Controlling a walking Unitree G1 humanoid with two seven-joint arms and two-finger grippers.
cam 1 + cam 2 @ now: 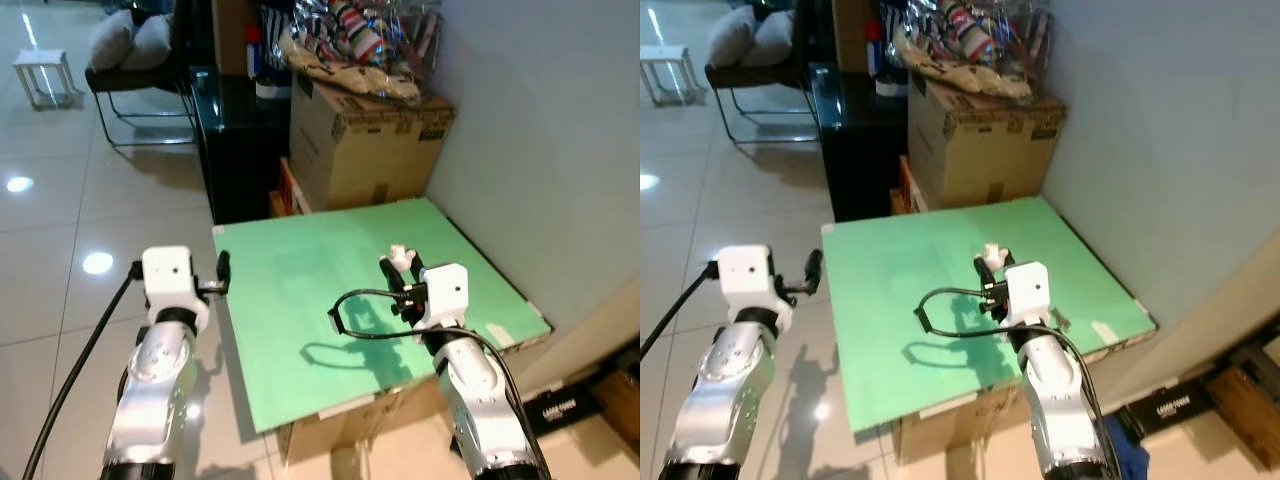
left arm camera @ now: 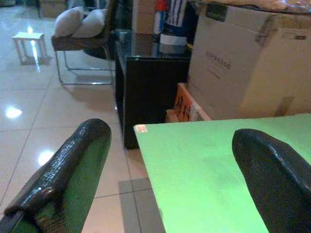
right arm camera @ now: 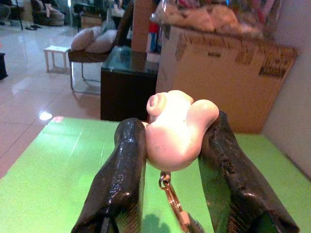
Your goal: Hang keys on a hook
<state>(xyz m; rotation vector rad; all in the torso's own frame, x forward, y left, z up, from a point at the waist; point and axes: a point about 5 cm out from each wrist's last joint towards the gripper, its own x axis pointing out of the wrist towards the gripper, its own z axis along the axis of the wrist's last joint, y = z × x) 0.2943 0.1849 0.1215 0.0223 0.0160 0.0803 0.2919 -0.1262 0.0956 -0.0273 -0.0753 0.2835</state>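
Note:
A pink pig-shaped keychain (image 3: 175, 127) sits pinched between the two black fingers (image 3: 121, 170) of my right gripper (image 1: 400, 264), which is shut on it. A metal ring (image 3: 167, 188) hangs below the pig. The gripper is held a little above the green board (image 1: 290, 300), right of its middle. My left gripper (image 1: 222, 272) is raised at the board's left edge, and its fingers (image 2: 73, 165) stand wide apart with nothing between them.
The green board lies on a low cardboard box (image 1: 330, 432) against a grey wall (image 1: 540, 150). Behind it stand a big cardboard box (image 1: 365, 140) piled with bags and a black cabinet (image 1: 235, 150). A chair with cushions (image 1: 130, 45) and a white stool (image 1: 40, 75) stand on the tiled floor.

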